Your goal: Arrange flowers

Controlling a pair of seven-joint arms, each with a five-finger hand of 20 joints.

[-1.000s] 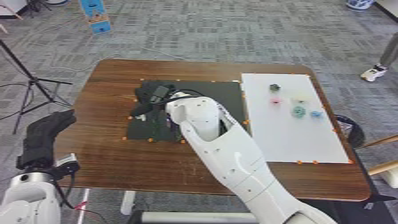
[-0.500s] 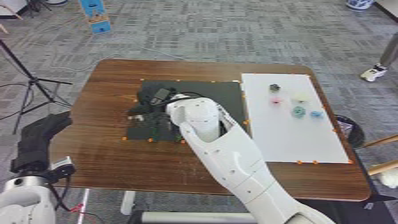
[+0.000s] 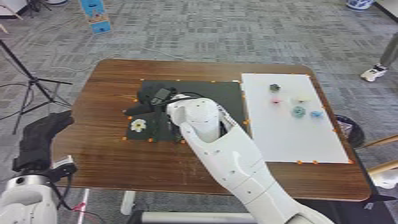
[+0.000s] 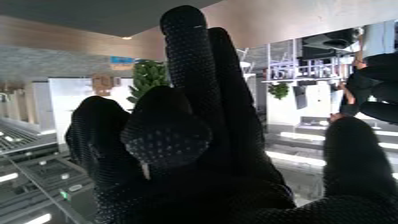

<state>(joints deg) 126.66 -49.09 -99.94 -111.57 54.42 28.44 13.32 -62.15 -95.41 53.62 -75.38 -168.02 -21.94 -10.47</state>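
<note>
The right hand (image 3: 153,102) is over the left part of the black mat (image 3: 218,87). A white flower (image 3: 139,125) with a yellow centre lies on that mat, just nearer the front edge than the hand, apart from it. Seen from the wrist, the right hand (image 4: 209,120) has some fingers straight and others loosely bent, with the thumb apart and no flower between them. The left hand (image 3: 40,132) is held in the air beside the table's left edge with relaxed fingers. On the white board (image 3: 298,142) lie dark (image 3: 274,87), pink (image 3: 275,101), cream (image 3: 299,97), teal (image 3: 298,112) and blue (image 3: 316,114) blooms.
The right forearm crosses the mat's right part and the table's (image 3: 107,165) front. Orange markers line the mat and board. A tripod (image 3: 34,79) stands left of the table, and a dark bin (image 3: 349,131) beside its right edge.
The right hand has barely moved, and the white flower, which was mostly hidden before, is now in view. The left hand has stayed nearly still.
</note>
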